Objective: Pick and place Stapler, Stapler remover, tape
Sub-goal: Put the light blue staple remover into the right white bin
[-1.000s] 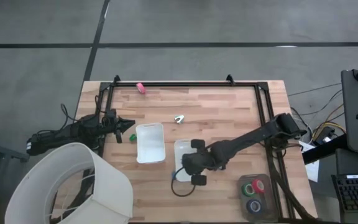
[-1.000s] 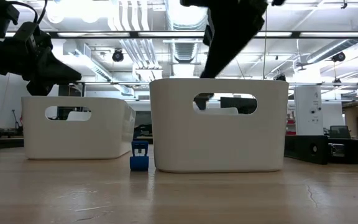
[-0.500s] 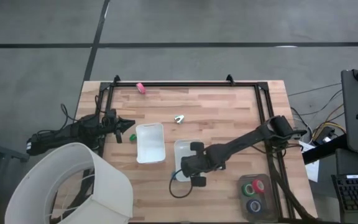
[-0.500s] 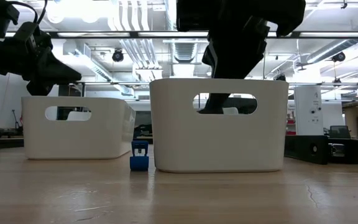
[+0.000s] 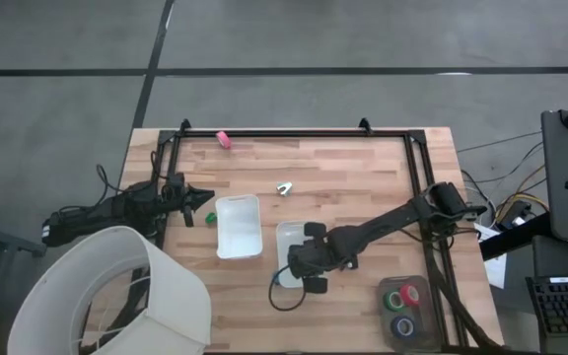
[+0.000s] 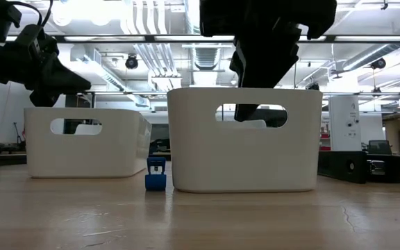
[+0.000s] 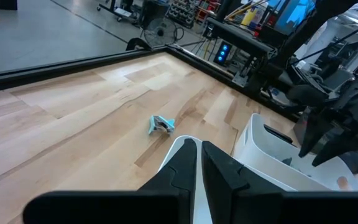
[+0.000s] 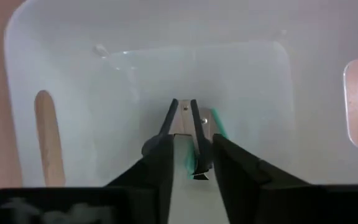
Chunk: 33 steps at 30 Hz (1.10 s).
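Observation:
My right gripper (image 5: 304, 264) reaches from the table's right and hangs over the nearer white tray (image 5: 286, 237), its fingers down inside it (image 6: 246, 111). In the right wrist view it (image 8: 191, 152) is opening over the slim black stapler (image 8: 185, 121), which has a light metal strip. My left gripper (image 5: 201, 196) waits, shut, at the table's left edge (image 7: 199, 155). The pale stapler remover (image 5: 284, 188) lies on the wood beyond the trays (image 7: 161, 124). Red, green and blue tape rolls (image 5: 402, 304) sit in a dark holder at the near right corner. My right gripper holds nothing between its two fingers, coming from above and pointing down. The stapler lies below the fingers inside the tray.
A second white tray (image 5: 238, 225) stands to the left of the first (image 6: 82, 149). A small blue object (image 6: 155, 173) stands on the table between the trays. A pink item (image 5: 223, 139) lies by the far rail. A white lampshade (image 5: 116, 296) covers the near left corner.
My right gripper has moved down into the nearer white tray and has since stayed about level.

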Tool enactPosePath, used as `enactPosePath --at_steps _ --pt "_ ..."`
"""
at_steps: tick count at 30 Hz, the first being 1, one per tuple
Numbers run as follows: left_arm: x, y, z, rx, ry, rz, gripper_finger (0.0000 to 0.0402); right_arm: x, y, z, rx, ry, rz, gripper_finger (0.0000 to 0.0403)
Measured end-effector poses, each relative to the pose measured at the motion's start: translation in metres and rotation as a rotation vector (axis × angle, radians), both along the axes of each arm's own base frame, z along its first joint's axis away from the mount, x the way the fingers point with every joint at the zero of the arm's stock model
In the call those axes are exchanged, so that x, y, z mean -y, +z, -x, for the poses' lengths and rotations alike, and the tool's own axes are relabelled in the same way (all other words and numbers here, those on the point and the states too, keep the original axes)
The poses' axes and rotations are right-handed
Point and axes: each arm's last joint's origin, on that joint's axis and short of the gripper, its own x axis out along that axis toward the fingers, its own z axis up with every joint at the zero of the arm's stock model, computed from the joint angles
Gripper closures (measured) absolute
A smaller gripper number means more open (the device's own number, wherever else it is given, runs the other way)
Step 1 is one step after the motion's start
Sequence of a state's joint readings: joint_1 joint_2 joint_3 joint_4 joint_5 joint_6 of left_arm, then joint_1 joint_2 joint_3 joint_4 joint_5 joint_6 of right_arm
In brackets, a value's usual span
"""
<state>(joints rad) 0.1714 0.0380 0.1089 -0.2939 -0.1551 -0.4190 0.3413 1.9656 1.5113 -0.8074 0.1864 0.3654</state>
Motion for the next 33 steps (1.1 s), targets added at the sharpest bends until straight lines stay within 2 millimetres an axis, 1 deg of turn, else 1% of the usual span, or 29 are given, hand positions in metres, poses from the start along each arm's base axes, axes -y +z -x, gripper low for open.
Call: enactPosePath --at_steps 4,8,10,14,17,20,24,27,29,33 --pt "0.000 0.000 0.000 0.000 0.000 0.000 0.0374 -0.001 0.005 -0.002 0.012 0.046 0.012 0.0251" --pt "0.000 0.000 0.000 0.000 0.000 0.000 0.0374 0.001 0.023 -0.006 0.083 0.077 0.067 0.0228" --pt "0.000 0.000 0.000 0.000 0.000 0.000 0.0374 0.005 0.032 -0.007 0.111 0.087 0.099 0.0221" --pt "0.000 0.000 0.000 0.000 0.000 0.000 0.0374 0.017 0.051 -0.011 0.163 0.117 0.089 0.0218" --pt "0.000 0.000 0.000 -0.003 0.000 0.000 0.0374 0.031 0.065 -0.019 0.247 0.136 0.106 0.0220" --pt "0.000 0.000 0.000 -0.005 0.000 0.001 0.0374 0.056 0.071 -0.029 0.292 0.132 0.083 0.0220" --pt "0.000 0.000 0.000 -0.006 0.000 0.001 0.0374 0.102 0.070 -0.041 0.330 0.107 0.019 0.0220" --pt "0.000 -0.001 0.000 -0.009 -0.001 0.001 0.0374 0.139 0.064 -0.048 0.349 0.085 -0.030 0.0220" --pt "0.000 -0.001 0.000 -0.010 0.000 0.001 0.0374 0.161 0.056 -0.050 0.333 0.070 -0.042 0.0220" --pt "0.000 -0.001 0.000 -0.014 0.000 0.002 0.0374 0.201 0.040 -0.052 0.299 0.027 -0.016 0.0220"
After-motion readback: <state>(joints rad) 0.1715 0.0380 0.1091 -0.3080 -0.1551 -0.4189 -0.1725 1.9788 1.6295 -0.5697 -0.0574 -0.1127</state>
